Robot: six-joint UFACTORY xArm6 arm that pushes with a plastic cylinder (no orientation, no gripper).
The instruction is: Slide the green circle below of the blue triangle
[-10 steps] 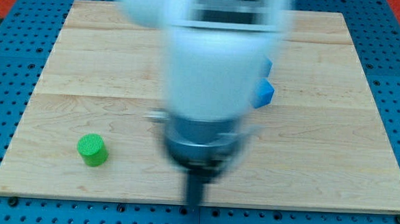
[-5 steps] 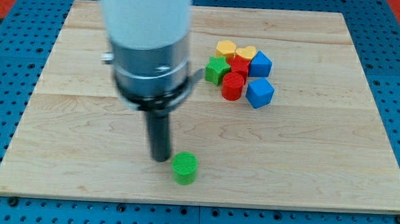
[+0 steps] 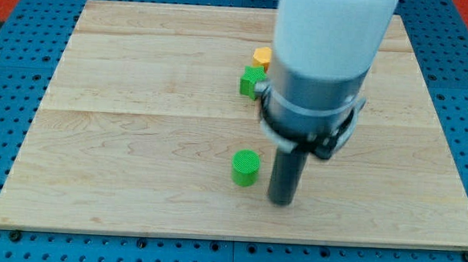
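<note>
The green circle (image 3: 246, 167) is a short green cylinder on the wooden board (image 3: 123, 101), a little below the middle. My tip (image 3: 281, 200) rests on the board just to the right of it and slightly lower, a small gap apart. The arm's body hides the blue triangle and most of the block cluster behind it.
A green block (image 3: 251, 81) and a yellow block (image 3: 261, 56) show at the arm's left edge, in the upper middle of the board. A blue pegboard (image 3: 9, 135) surrounds the board.
The green circle has slid right and slightly up. My tip has moved from the circle's left side across to its right side. The arm now covers the block cluster.
</note>
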